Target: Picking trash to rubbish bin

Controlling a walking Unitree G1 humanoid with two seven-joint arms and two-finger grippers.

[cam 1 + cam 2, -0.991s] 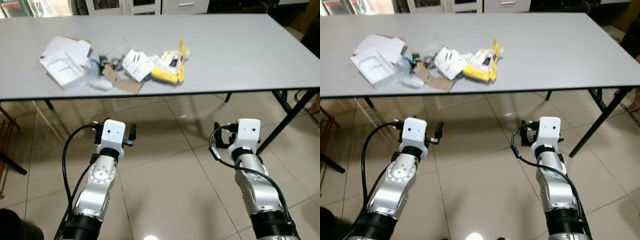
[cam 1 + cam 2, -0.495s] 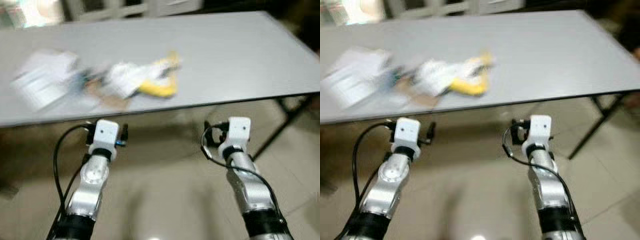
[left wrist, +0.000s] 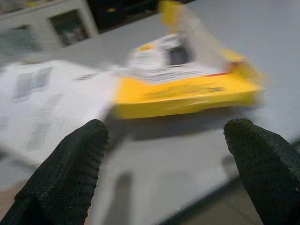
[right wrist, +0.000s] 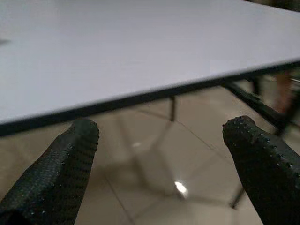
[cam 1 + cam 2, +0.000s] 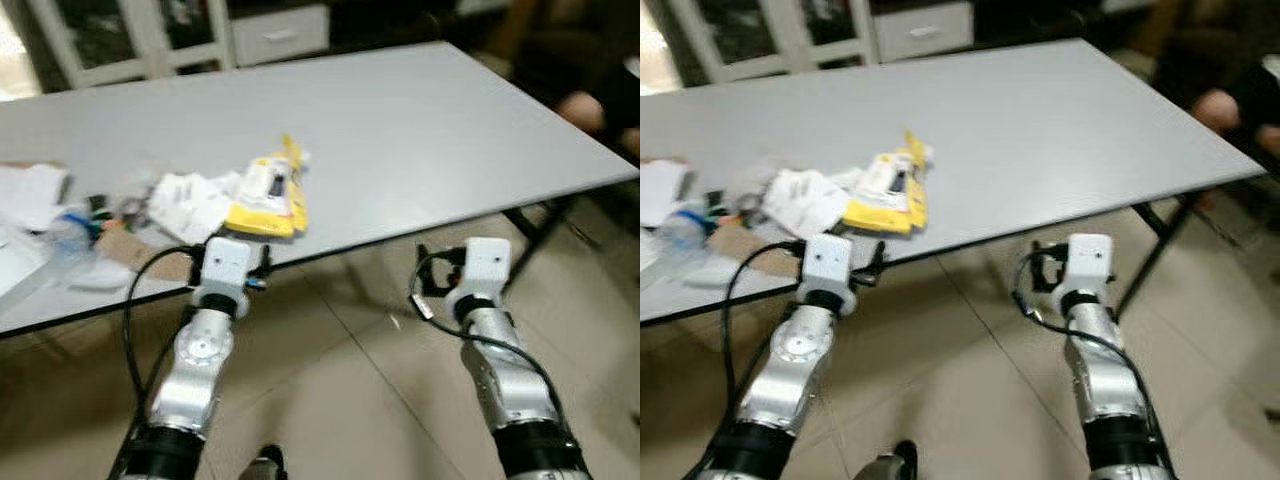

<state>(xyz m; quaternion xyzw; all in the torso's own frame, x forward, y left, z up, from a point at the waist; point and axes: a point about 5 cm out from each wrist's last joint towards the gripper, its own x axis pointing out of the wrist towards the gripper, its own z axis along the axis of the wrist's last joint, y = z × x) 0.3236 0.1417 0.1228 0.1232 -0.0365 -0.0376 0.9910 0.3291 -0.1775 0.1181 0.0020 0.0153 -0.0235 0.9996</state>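
Trash lies in a heap on the left part of the grey table: a yellow package, white paper packets, a brown cardboard piece, a clear plastic bottle and white papers. My left gripper is open at the table's front edge, facing the yellow package a short way off, with nothing between its fingers. My right gripper is open and empty, just below the table edge further right.
The right half of the table is bare. Black table legs stand behind my right arm. A blurred part of a person shows past the table's right end. White cabinets line the back. The floor is tiled.
The camera has swung and come closer, so the table now sits slanted. Both arms reach nearer the table edge; the left gripper now faces the yellow package. The trash has not moved.
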